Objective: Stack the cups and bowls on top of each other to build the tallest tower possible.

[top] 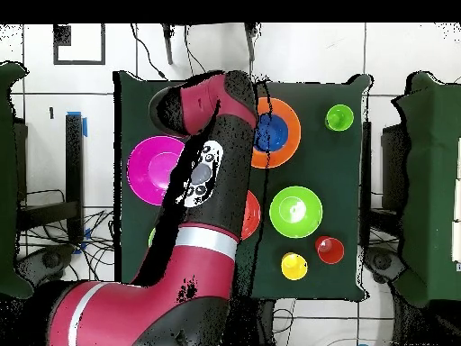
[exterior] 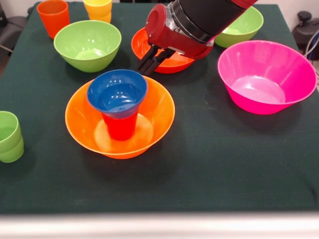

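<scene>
At lower centre you see the orange bowl (exterior: 154, 119) holding an upright red cup (exterior: 119, 127), with the blue bowl (exterior: 117, 92) sitting on it. Just behind, your gripper (exterior: 149, 63) hangs empty, fingers nearly together. A green cup sits at the left edge.

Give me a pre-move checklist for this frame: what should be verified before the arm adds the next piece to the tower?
1. Large orange bowl upright as base: ok.
2. Red cup standing inside it: ok.
3. Small blue bowl seated level on the cup: ok, seems level.
4. Gripper apart from the blue bowl's rim: cannot tell, very close behind.
5. Jaws empty: ok, nothing between them.
6. Next piece available: ok, a light green cup stands free at the table edge.
</scene>
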Robot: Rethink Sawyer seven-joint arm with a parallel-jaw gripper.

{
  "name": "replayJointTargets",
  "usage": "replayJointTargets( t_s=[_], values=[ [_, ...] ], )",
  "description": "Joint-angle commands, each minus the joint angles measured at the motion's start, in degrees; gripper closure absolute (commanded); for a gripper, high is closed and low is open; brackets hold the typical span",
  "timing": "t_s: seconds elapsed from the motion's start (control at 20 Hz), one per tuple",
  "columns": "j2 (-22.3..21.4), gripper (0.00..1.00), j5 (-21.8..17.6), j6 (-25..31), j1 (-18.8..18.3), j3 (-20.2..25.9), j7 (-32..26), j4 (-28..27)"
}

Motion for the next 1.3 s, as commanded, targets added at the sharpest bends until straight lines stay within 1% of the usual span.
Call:
replayJointTargets(
  t_s=[0.05, 0.3, 0.55, 0.6, 1.05, 1.3],
  values=[
    [1.86, 1.0, 0.71, 1.24, 0.88, 3.94, 7.06, 3.02],
    [2.46, 1.0, 0.59, 0.28, 0.73, 4.1, 7.43, 2.95],
    [2.52, 1.0, 0.61, 0.83, 0.78, 3.95, 7.5, 2.89],
    [2.58, 0.0, 0.61, 1.11, 0.81, 3.89, 7.49, 2.8],
    [2.81, 0.0, 0.59, 1.34, 0.83, 3.73, 7.78, 2.47],
    [3.18, 0.0, 0.65, 0.52, 0.64, 4.05, 7.82, 2.12]
  ],
)
